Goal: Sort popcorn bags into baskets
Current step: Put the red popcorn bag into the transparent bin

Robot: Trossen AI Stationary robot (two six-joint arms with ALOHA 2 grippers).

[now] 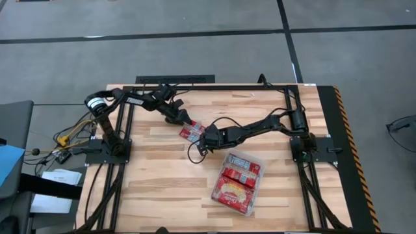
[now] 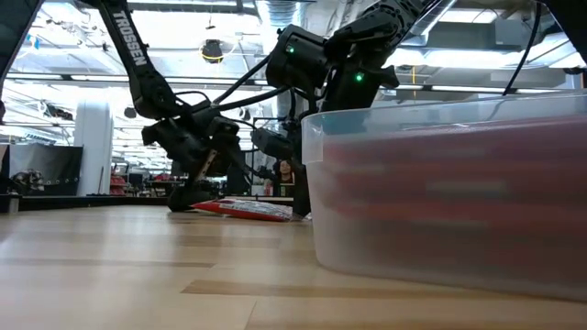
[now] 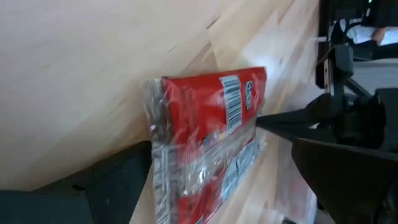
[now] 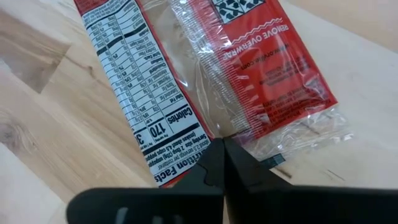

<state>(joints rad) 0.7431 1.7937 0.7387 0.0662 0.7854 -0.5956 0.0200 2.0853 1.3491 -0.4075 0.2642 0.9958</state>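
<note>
Popcorn bag (image 1: pixel 192 133) lies flat, long axis between both pincers.

red popcorn bag (image 4: pixel 249 68) with white nutrition panel, pale wood table (image 1: pixel 162 188)

1 red popcorn bag (image 1: pixel 192 133) lies flat on the wooden counter (image 1: pixel 156 182) near its middle, its back up, showing a white nutrition panel, a barcode and a crinkled clear seal at the end. The clear plastic tray (image 1: pixel 258 170) sits well apart from it, nearer the counter's front, holding several red popcorn bags (image 1: pixel 234 185) with yellow panels, packed closely together.
</note>
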